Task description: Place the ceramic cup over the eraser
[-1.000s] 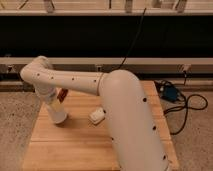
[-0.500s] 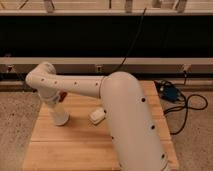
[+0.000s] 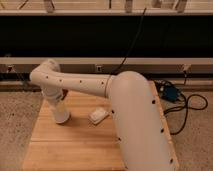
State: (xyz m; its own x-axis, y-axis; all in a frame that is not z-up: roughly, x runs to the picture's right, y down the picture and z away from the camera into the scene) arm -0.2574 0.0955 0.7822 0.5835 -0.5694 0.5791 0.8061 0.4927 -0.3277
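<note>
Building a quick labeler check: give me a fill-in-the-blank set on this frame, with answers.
1. The gripper is over the ____ half of the wooden table.
2. The ceramic cup at the gripper is ____ in colour.
3. The cream-white block lies on the table to the ____ of the cup in the camera view.
4. The blue box with black cables sits on the ____, off the table's right edge.

Answers: left; white; right; floor
</note>
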